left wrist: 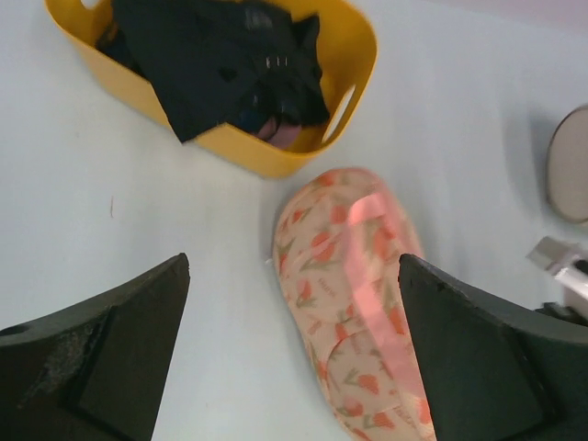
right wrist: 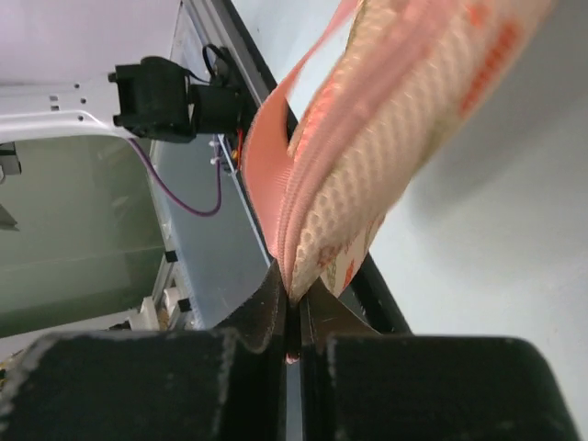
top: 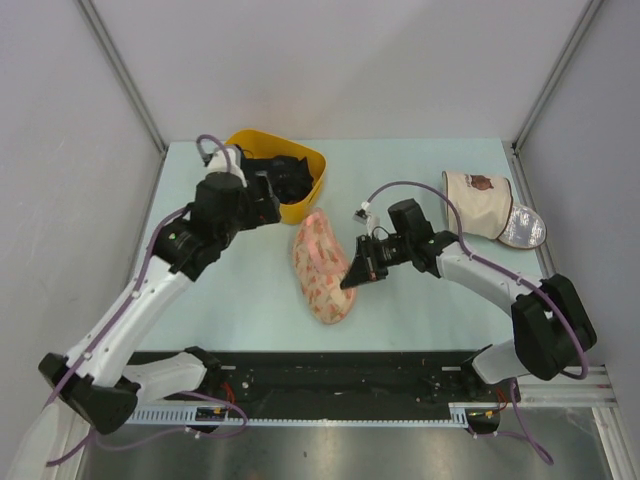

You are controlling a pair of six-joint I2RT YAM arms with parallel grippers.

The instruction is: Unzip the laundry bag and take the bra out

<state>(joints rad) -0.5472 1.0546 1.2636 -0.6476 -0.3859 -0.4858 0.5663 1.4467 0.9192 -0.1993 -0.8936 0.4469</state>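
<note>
Left hand (left wrist: 294,262) hangs wide open, holding nothing, up behind-left of the laundry bag (top: 322,262). A yellow basket (top: 305,207) of dark clothes sits just behind the bag. The bag's held at least partly up off the tabletop (top: 240,290), and the right hand (top: 352,278) is pinched tight on its right-side pink zip edge. There's a beige pouch (top: 478,205) well off to the bag's right.

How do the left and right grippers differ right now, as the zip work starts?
The left gripper is open; the right gripper is shut. The left holds nothing, while the right pinches the pink trim at the laundry bag's edge. The left hangs above the bag, apart from it; the right is at its side, touching it. Both are black and close to the bag.
</note>
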